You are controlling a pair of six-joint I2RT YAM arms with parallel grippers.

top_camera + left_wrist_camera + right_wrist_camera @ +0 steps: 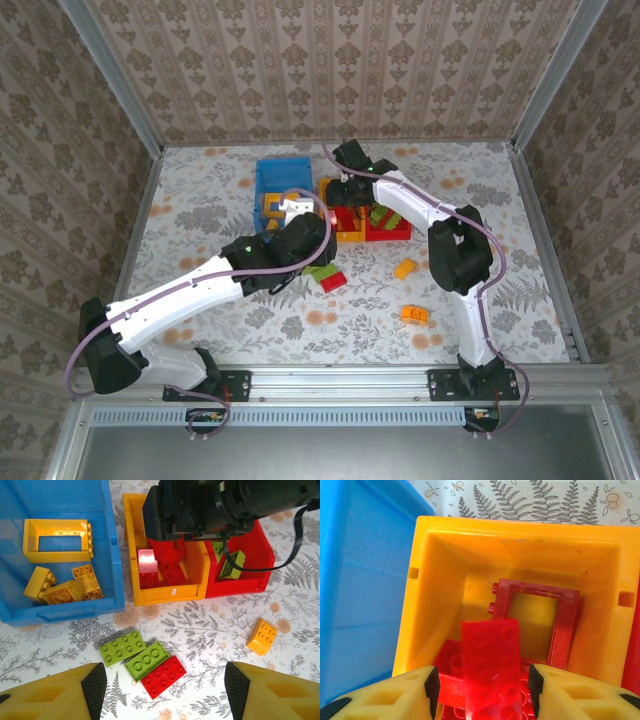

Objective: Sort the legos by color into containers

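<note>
Dropping red brick (490,665) into yellow bin (445,580) from spread right hand (482,686), seemingly released (blurred). Next: lower open left hand (165,687) onto green brick (122,647), carry to red bin (260,580).

Yellow legos (62,592) in blue bin (113,555), red legos (172,573) in yellow bin (130,555), green lego (232,565) in red bin (261,567)

We saw a desk (200,210) covered in a pale floral print. On it stood a large blue plastic bin (112,555), a smaller yellow-orange plastic bin (170,594) just beside it, and a red plastic bin (240,582) against that. Two flat green plastic bricks (122,647) and a flat red plastic brick (164,676) lay touching nearby. A small orange plastic brick (261,636) lay apart, and another orange brick (415,315) lay nearer the front edge.
</note>
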